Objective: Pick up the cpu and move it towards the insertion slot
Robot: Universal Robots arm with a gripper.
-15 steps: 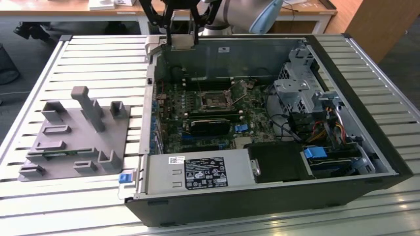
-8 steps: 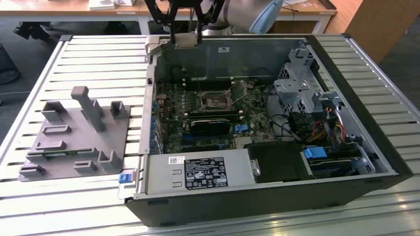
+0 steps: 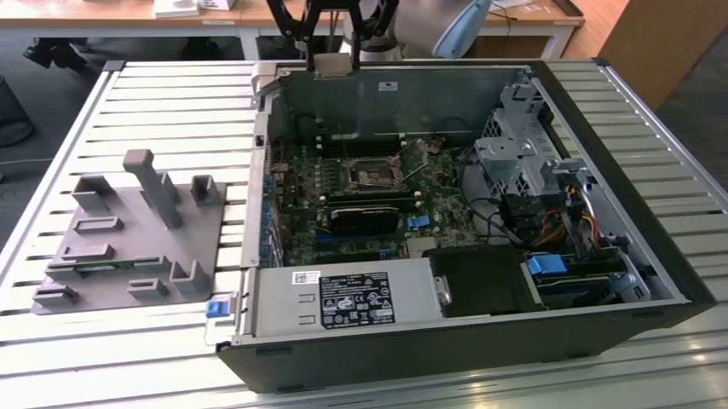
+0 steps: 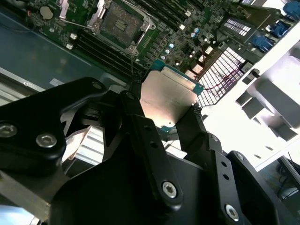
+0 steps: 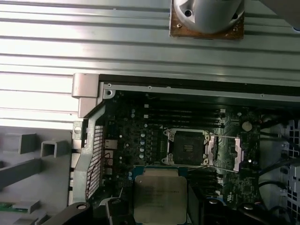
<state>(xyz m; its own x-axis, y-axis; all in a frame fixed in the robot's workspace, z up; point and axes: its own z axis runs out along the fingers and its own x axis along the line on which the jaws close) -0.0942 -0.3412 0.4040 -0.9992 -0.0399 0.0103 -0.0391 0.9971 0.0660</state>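
Black fingers (image 4: pixel 140 126) of my gripper (image 4: pixel 166 124) are clamped on the cpu's (image 4: pixel 168 96) opposite edges: a flat square, matte silver lid, teal rim. Ahead of its free edge lies the insertion slot (image 4: pixel 121 21), dark, recessed, framed in shiny metal, well apart across green board (image 4: pixel 176 40).

A lab or workshop bench, this: an opened computer case (image 3: pixel 455 221) lies on a slatted metal table (image 3: pixel 170 111), a grey plastic fixture (image 3: pixel 131 239) at the exterior view's left (posts sticking up), and wooden desks (image 3: pixel 136 15) run along the upper edge.
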